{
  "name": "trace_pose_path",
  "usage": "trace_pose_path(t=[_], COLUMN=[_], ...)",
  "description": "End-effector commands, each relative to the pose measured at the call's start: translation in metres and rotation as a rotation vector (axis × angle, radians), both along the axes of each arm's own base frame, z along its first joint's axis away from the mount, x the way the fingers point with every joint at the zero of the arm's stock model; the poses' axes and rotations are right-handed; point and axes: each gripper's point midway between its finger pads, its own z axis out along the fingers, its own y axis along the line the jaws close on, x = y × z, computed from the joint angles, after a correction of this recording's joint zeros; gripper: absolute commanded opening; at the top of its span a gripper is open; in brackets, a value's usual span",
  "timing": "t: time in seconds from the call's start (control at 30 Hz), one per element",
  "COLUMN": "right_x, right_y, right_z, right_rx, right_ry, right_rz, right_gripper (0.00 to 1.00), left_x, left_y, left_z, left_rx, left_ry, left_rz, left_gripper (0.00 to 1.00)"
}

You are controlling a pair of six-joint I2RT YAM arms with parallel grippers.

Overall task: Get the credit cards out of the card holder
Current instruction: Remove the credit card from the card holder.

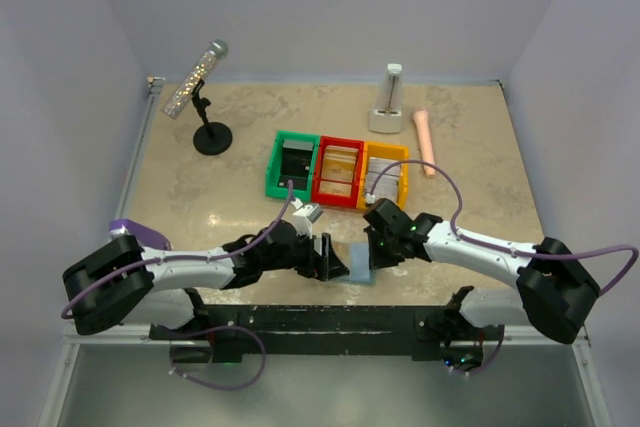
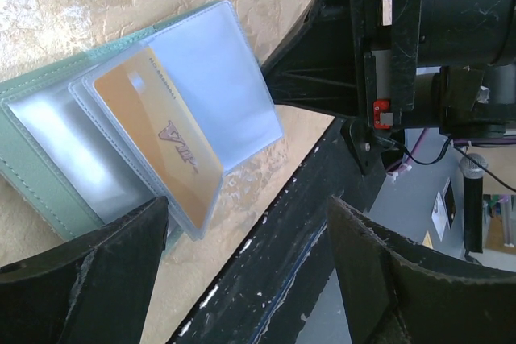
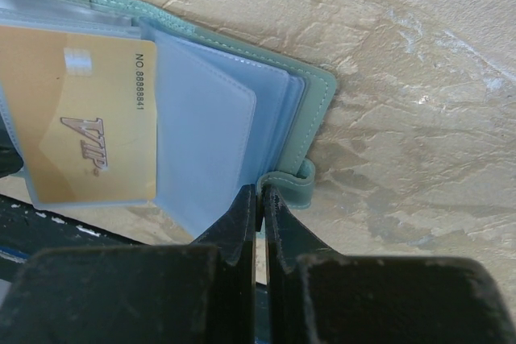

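Fingers [image 2: 97, 271] of the left end effector [image 2: 248, 213] stand wide apart with nothing between them. Just ahead of one finger lies the open card holder [image 2: 32, 159], with the corner of a clear sleeve close beside that fingertip. Whether they touch cannot be told. A gold credit card [image 2: 161, 147] marked VIP sits inside that sleeve, over a pale blue pocket. The rest of the gap between the fingers looks onto bare worktop [image 2: 97, 6] and a black rail [image 2: 242, 296] at its near edge.

The right end effector [image 3: 260, 195] is closed, its two fingers pressed together. Their tips meet at the holder's near edge, between a pale blue pocket leaf and the small green clasp tab [image 3: 297, 189]. Whether a thin leaf is caught between them cannot be told. The gold card lies off to one side of these fingers, apart from them.

From above, the two end effectors face each other with the holder between them, near the worktop's front edge. Well beyond them stand a green bin [image 1: 294, 165], a red bin [image 1: 338, 169] and a yellow bin [image 1: 385, 175] in a row.
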Motion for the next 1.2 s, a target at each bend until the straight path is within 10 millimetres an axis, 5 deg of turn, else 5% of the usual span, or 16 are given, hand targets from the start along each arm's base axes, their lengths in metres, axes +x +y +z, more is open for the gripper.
trace_pose_path(t=[0.0,0.3,0.5,0.67,0.83,1.17], right_x=[-0.002,-0.004,-0.002,-0.003,0.002,-0.004], right_y=[-0.001,-0.005,-0.009,-0.018,-0.033,0.041], right_z=[-0.002,0.002,0.007,0.015,0.044,0.083], right_rx=[0.001,-0.005,-0.009,-0.037,-0.044,0.450], right_ry=[0.008,0.008,-0.010,-0.018,-0.108,-0.212], right_rz=[-0.006,-0.019,-0.036,-0.064,-0.103,0.100], right_gripper=[0.00,0.00,0.05,0.23,0.48,0.51], left_x=[0.004,0.012,0.019,0.021,0.028,0.035], left_y=[-0.009,0.035,0.034,0.009,-0.004,0.018], left_z=[0.022,0.026,0.047,0.054,0.048,0.003], left_rx=[-0.062,0.000,-0.012,-0.039,-0.019,0.090], left_ry=[-0.052,-0.107,-0.166,-0.173,-0.176,-0.136], left_rz=[-0.007,0.137,0.136,0.062,0.041,0.120], left_gripper=[0.84,0.84,0.80,0.71,0.59,0.40])
